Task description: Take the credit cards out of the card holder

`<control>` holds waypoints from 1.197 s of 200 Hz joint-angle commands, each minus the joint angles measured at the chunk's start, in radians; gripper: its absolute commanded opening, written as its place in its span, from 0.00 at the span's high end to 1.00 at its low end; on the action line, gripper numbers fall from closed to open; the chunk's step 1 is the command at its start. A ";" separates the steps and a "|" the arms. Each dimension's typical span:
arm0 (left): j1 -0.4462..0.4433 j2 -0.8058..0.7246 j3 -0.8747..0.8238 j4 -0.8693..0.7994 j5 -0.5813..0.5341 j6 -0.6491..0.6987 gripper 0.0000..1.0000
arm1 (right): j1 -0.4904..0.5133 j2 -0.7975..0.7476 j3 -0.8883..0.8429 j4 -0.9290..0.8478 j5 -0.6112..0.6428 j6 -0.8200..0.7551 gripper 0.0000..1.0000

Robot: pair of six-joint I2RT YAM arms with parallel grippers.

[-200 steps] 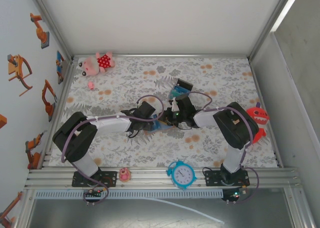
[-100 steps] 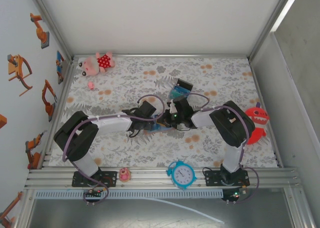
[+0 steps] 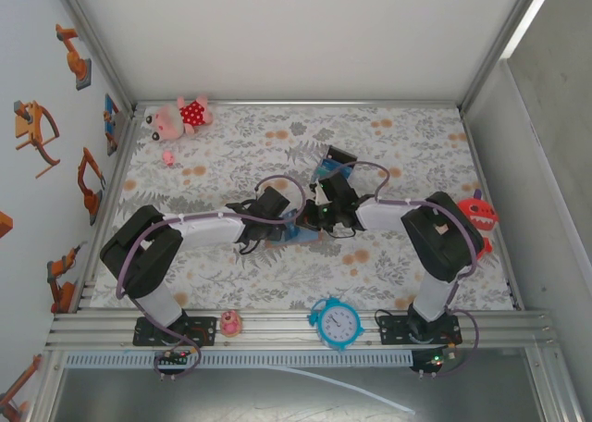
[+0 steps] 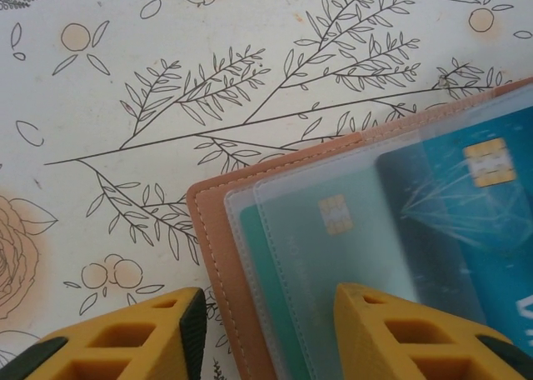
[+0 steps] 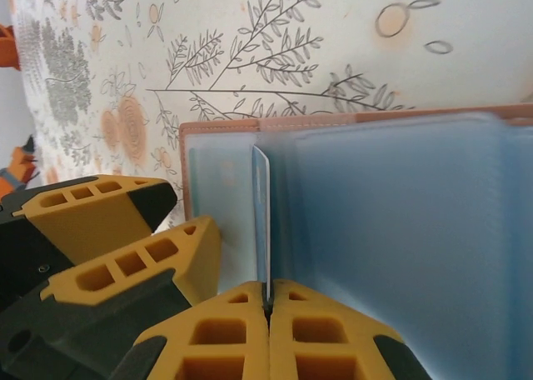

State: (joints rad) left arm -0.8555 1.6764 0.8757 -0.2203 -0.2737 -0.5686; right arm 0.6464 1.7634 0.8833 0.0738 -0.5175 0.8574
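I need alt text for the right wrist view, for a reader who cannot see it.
The right gripper is shut on a thin sheet, card or sleeve I cannot tell, standing on edge from the open card holder with blue-grey pockets. The left gripper sits at the holder's left edge, over a floral tablecloth.

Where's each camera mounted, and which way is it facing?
Top external: above and behind the bases, looking down; both arms meet at the card holder.
Left wrist: on the left gripper, looking down at the card holder; own jaws open, straddling its edge.
Right wrist: on the right gripper, low, facing along the holder; own jaws shut on a thin upright leaf.
Shared: both wrist views show the holder's tan edge.
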 commanded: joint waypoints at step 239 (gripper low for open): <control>0.057 -0.428 -0.068 -0.040 -0.096 -0.023 0.03 | -0.137 -0.056 0.585 -0.712 0.563 -0.966 1.00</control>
State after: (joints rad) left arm -0.8032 1.3209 0.8497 -0.2222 -0.2977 -0.5690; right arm 0.5198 1.6585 1.4075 -0.5877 -0.0055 0.0441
